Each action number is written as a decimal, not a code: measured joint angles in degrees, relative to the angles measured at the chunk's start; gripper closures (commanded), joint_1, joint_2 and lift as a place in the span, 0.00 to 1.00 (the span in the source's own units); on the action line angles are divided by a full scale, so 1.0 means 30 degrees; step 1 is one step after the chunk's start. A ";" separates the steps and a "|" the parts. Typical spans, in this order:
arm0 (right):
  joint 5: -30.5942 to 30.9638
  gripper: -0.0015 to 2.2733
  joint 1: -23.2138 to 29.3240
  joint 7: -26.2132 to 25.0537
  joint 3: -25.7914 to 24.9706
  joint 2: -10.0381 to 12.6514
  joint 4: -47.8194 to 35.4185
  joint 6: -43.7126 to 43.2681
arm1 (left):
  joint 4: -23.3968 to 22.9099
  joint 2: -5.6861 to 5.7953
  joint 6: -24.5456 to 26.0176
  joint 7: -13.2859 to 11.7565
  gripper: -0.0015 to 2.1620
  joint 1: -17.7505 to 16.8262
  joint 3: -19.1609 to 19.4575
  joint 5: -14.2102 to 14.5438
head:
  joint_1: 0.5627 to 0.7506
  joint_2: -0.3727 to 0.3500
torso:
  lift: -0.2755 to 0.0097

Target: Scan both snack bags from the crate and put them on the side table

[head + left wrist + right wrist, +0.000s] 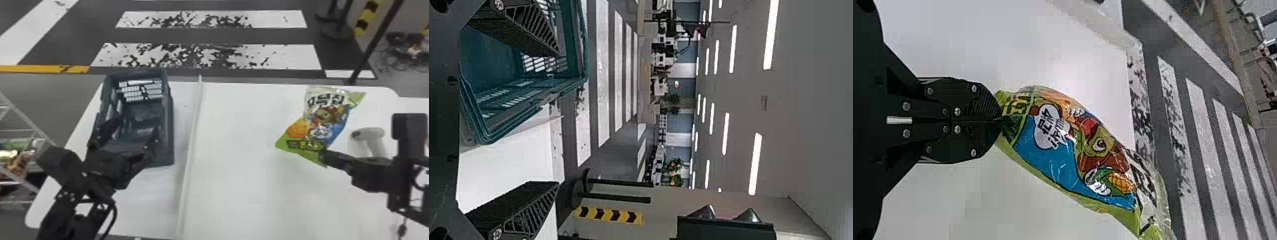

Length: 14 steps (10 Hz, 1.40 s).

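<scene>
In the head view my right gripper (324, 155) is shut on the lower end of a green snack bag (325, 119), held over the right part of the white table. The right wrist view has the gripper (999, 120) pinching one end of the snack bag (1078, 155). A white scanner (368, 135) stands just right of the bag. Over the near part of the blue-grey crate (170, 127) is my left gripper (126, 132), its fingers wide apart with nothing between them. The left wrist view shows the open gripper (556, 120) beside the crate (489, 50).
A raised white divider (189, 153) runs along the white table (233, 178) between crate and bag. A wire rack (22, 137) with packages stands at the far left. Posts with dark bases (336, 30) are on the floor beyond the table.
</scene>
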 measured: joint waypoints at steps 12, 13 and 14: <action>2.8916 0.07 -0.1594 -0.4264 2.2987 -0.5503 0.6873 0.3503 | 0.0399 0.0391 0.0176 -0.0117 0.04 -0.0257 0.0166 0.0393 | 0.70 0.55 | 0.66; 2.6810 0.00 -0.1580 -0.3738 2.2742 -0.5784 0.5539 0.2950 | 0.0402 0.0391 0.0176 -0.0117 0.04 -0.0253 0.0173 0.0393 | 0.70 0.59 | 0.66; 2.4019 0.01 -0.1426 -0.2999 2.1836 -0.6018 0.3834 0.2342 | 0.0420 0.0391 0.0176 -0.0117 0.04 -0.0223 0.0184 0.0400 | 0.70 0.62 | 0.66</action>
